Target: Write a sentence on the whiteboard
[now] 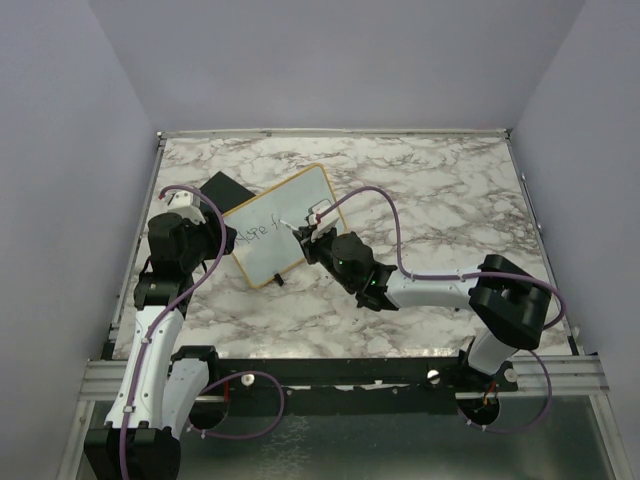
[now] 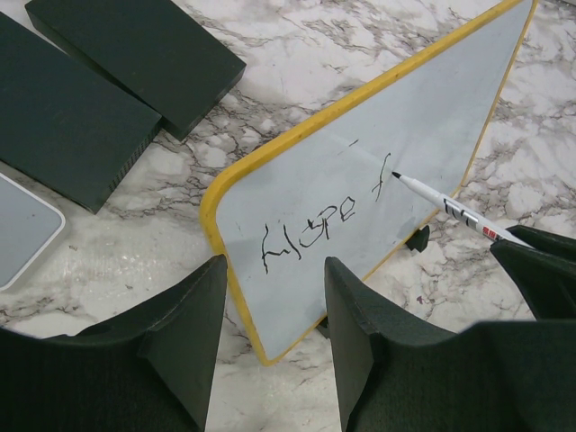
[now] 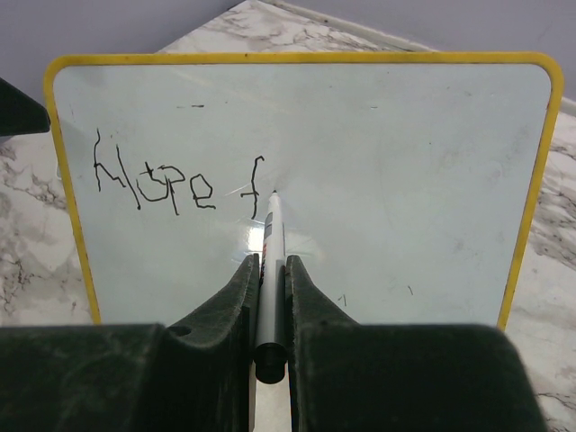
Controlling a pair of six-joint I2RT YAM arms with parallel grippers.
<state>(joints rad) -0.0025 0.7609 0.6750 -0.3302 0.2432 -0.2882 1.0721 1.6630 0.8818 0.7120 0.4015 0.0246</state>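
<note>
Overhead and wrist views of a marble-patterned table (image 1: 450,190) with two arms mounted at its near edge.

The whiteboard (image 1: 300,195), framed in yellow, stands tilted on small black feet in the left half of the table, about midway between the near and far edges. Its long side is skewed, running from near-left to far-right.

The sentence (image 3: 171,184) is unfinished. It reads "Hope f" in thin dark strokes, starting close to the board's left end.

The right gripper (image 3: 272,263) reaches across from the right side of the table, and its fingers are closed on the barrel of a marker (image 3: 273,225). The marker points away from the wrist, with its dark tip at the board surface just beside the letter "f". A faint reflection of the barrel shows on the white surface below the tip.

The left gripper (image 2: 274,270) sits at the board's left end, towards the left edge of the table. Its fingers are spread apart and clamp nothing. The board's yellow rim and rounded corner show through the gap, but it cannot be told whether either finger touches the frame.

Two flat black blocks (image 2: 135,45) lie side by side on the table beyond the board, towards the far-left corner.
</note>
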